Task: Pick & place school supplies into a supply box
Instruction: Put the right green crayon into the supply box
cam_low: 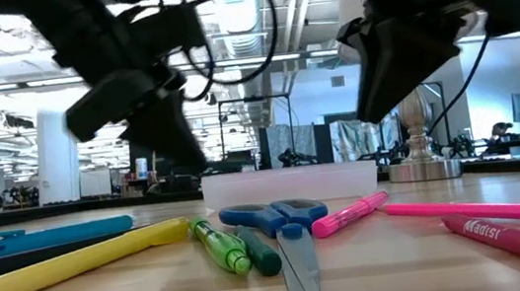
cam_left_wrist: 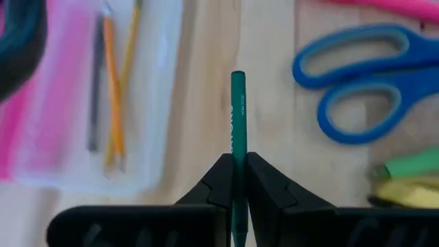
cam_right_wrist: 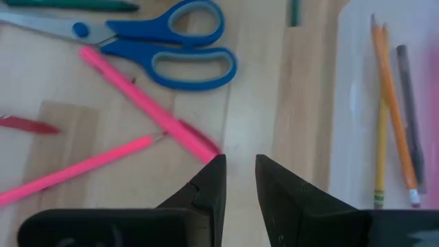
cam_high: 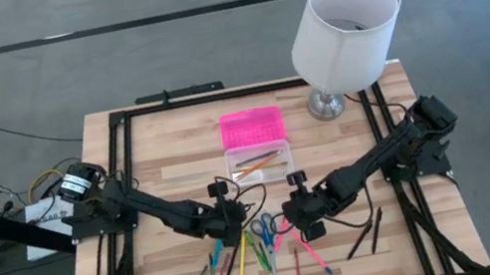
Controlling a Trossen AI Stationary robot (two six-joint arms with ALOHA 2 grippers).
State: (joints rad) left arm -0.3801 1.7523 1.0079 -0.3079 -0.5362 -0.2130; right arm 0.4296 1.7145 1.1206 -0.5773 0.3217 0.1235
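Observation:
My left gripper [cam_left_wrist: 238, 163] is shut on a green pencil [cam_left_wrist: 238, 110] and hovers just near of the supply box. The box has a clear base [cam_high: 260, 163] holding a few pencils [cam_left_wrist: 113, 103] and a pink lid [cam_high: 251, 127] lying open behind it. My right gripper [cam_right_wrist: 240, 171] stands open over bare wood beside the box, with nothing between its fingers. The other school supplies lie flat on the table near the front edge: blue-handled scissors [cam_right_wrist: 164, 48], pink pens [cam_right_wrist: 147, 110], and green and yellow pens [cam_low: 223, 247]. My left gripper pinches the green pencil's shaft [cam_left_wrist: 238, 152] between its two fingers. The fingers slant down from the near left. The pencil runs along them, its free end [cam_left_wrist: 238, 75] sticking out past the tips toward my right gripper. It looks lifted clear of the table.
A white lamp [cam_high: 346, 23] on a metal foot [cam_high: 326, 103] stands at the far right corner. Two dark pens [cam_high: 368, 234] lie at the near right. Bare wood [cam_left_wrist: 206, 82] separates the box from the scissors. A black frame [cam_high: 122, 159] borders the table.

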